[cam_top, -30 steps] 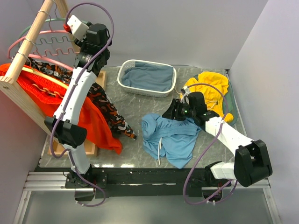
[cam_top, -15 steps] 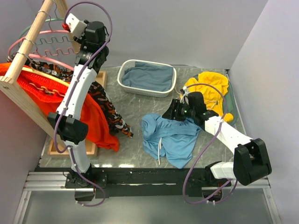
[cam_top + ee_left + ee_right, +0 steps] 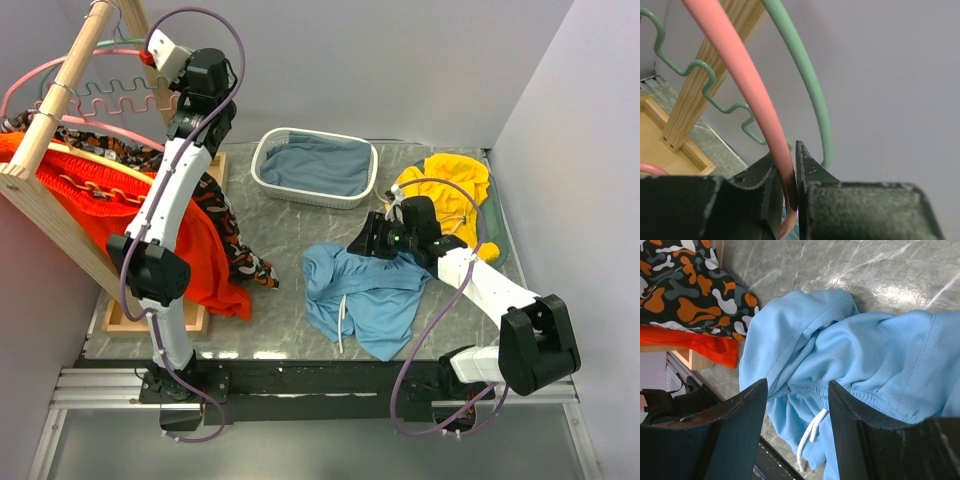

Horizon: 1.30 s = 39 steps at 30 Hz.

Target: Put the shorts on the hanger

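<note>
Crumpled light-blue shorts (image 3: 362, 294), white drawstring

The grey marbled desk (image 3: 290, 225) carries the light blue shorts (image 3: 365, 295), crumpled directly under the right gripper (image 3: 372, 238). Beyond that gripper sits a white basket (image 3: 310, 196), with a yellow garment (image 3: 455, 180) to the gripper's right. A wooden rack base (image 3: 217, 165) stands well to its left.

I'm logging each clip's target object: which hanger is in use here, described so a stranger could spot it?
Find the wooden rack at the left of the table, draped with an orange garment. Two thin hangers hang near its upper end, beside the left gripper. The target is the pink hanger, clamped between that gripper's fingers; its neighbour is a green hanger.
</note>
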### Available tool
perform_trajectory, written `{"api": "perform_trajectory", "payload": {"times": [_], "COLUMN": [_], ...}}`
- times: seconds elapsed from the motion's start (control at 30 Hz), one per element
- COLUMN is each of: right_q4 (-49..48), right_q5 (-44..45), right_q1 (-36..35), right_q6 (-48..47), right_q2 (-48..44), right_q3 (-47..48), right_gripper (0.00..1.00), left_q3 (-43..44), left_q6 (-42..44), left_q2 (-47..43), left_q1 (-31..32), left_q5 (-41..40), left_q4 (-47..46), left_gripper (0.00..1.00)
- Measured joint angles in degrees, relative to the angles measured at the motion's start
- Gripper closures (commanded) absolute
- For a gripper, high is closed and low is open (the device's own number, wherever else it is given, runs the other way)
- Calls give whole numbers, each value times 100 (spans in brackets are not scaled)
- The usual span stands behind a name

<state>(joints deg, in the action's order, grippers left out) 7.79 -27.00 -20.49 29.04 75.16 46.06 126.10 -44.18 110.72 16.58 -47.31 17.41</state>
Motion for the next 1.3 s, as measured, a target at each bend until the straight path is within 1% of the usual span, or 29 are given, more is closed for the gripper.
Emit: {"api": "perform_trajectory", "payload": {"times": [0.17, 0.33, 0.57, 1.1, 1.3], "right_q4": [11, 28, 44, 61, 90], "right_q5": [17, 57, 109, 326, 422], "right_q1": [0, 0, 0, 0, 0], "right_q6": [-9, -15, -20, -44, -42], "right_q2": [9, 9, 9, -7, -68], "right_q3": [63, 87, 87, 87, 87], "right_gripper": [41, 41, 41, 41, 41], "left_q3": [-284, -791, -1113, -1449, -1843], "left_q6": [48, 127, 256, 407, 361], "left_q2": [-114, -431, -723, -1086, -1386], "left_q1": [-11, 44, 584, 1620, 1941], "left_q5": [98, 238, 243, 251, 343], "left_q4": [-98, -345, -599, -662, -664], "left_gripper": [88, 89, 89, 89, 90]}}
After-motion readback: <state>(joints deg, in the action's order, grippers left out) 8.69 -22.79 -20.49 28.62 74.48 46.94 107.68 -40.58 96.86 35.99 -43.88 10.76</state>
